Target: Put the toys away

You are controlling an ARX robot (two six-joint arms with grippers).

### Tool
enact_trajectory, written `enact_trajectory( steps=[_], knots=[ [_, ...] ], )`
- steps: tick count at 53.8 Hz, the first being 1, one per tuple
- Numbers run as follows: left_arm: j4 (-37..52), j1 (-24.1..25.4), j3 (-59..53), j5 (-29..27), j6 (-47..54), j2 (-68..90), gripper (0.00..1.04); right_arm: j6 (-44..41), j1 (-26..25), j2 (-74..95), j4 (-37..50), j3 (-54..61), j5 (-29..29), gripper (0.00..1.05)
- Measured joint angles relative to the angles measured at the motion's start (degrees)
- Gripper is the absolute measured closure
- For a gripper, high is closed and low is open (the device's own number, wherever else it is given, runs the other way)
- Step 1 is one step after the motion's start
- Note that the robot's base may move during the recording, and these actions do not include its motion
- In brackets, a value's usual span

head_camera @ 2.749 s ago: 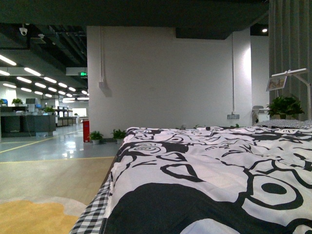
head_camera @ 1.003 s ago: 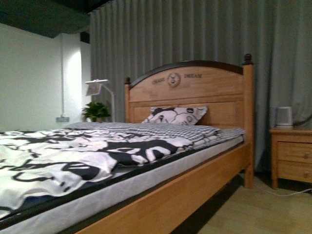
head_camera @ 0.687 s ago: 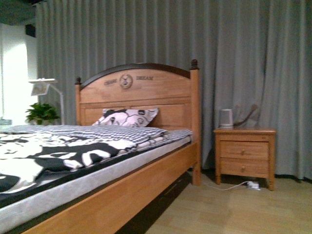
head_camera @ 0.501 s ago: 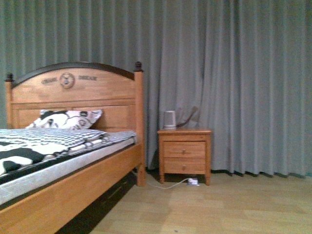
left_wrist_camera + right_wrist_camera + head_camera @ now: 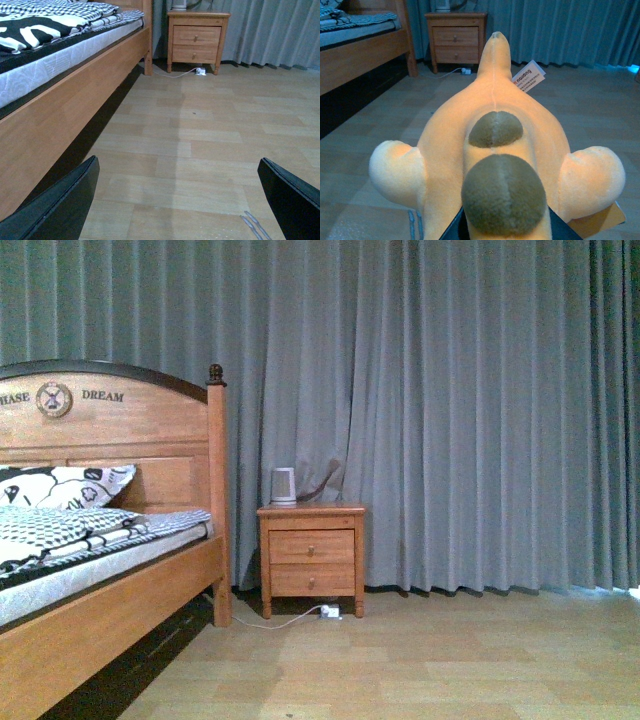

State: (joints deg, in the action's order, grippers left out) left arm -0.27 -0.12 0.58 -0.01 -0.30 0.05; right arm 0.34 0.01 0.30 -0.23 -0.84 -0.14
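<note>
**A:** The right claw (image 5: 506,229), what has it got?

**B:** It's pinching the toy (image 5: 492,140) by its near end. Black jaw edges show on either side, under the two brown bumps. The orange body runs lengthwise straight away from the claw, with its narrow tip aimed at the cabinet (image 5: 456,35). A white label (image 5: 528,78) sticks out beside that tip.

**A:** And the left claw (image 5: 175,200)?

**B:** It's spread wide with nothing between the fingers. There's bare floor (image 5: 200,140) below it and the cabinet well ahead.

**A:** So which arm does the next move hang on?

**B:** The right one, I'd say. The toy is already in it, held off the floor and well short of the cabinet. No box or basket shows in any view, so I can't tell where it should go.

**A:** What's around the cabinet?

**B:** The bed (image 5: 120,590) stands just beside it and the curtain (image 5: 470,410) hangs behind it. A white boxy device sits on top, and a plug block (image 5: 330,611) lies on the floor at its foot
</note>
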Motion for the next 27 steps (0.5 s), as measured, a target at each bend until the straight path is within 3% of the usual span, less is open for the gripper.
enact_trajectory(
  steps=[27],
  knots=[
    [0.0,0.0,0.0,0.0,0.0,0.0,0.06,0.0,0.0,0.0,0.0,0.0,0.1,0.98]
  ],
)
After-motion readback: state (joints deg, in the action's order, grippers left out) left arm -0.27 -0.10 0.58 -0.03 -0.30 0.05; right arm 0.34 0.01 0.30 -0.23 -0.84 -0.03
